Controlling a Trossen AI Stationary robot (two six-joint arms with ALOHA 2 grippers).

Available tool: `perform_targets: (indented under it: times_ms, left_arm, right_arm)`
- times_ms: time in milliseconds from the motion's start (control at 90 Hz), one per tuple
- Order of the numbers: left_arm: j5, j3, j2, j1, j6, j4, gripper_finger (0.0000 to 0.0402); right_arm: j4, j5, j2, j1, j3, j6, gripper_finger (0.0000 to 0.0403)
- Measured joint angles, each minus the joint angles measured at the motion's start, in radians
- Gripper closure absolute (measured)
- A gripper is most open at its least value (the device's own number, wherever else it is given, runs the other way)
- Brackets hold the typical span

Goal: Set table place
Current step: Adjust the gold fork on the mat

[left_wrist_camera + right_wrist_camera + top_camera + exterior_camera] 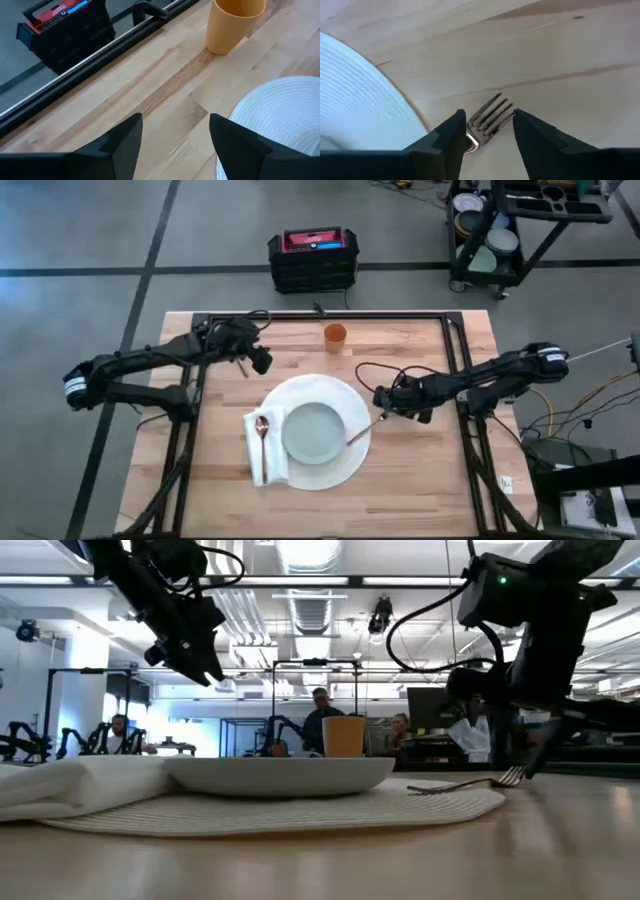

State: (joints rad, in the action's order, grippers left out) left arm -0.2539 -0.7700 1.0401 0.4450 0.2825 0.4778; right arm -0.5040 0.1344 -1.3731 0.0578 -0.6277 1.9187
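We are working over the wooden surface [420,480], where the round white mat [345,465] is lying between our two sets of fingers. The plate [315,432] is sitting on it. Our left fingers [172,145] are hanging open just beside the mat. Our right fingers [490,137] are spread around the fork [490,120], its tines between them.

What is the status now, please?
Right hand open around fork at white mat edge. Left hand open, above table near orange cup. Nothing blocking.
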Motion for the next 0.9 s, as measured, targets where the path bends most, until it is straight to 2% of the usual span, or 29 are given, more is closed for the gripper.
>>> perform_targets:
  times_ms: [200,444,733,833,900]
  left_arm:
    - [0.000,0.000,0.000,0.000,0.000,0.000,0.0184]
    - [-0.001,0.000,0.000,0.000,0.000,-0.001,0.0184]
    - [-0.001,0.000,0.000,0.000,0.000,0.001,0.0184]
    - [-0.002,0.000,0.000,0.000,-0.008,0.001,0.0184]
    - [-0.002,0.000,0.000,0.000,-0.010,0.001,0.0184]
  right_arm:
    - [-0.003,0.076,-0.001,-0.009,0.000,0.080,0.0282]
    - [0.000,0.127,-0.002,-0.092,0.000,0.094,0.0303]
    - [0.038,0.121,0.024,-0.095,-0.104,-0.157,0.0324]
    - [0.049,0.066,0.016,-0.095,-0.154,-0.251,0.0351]
    - [0.046,0.009,-0.003,-0.085,-0.172,-0.314,0.0382]
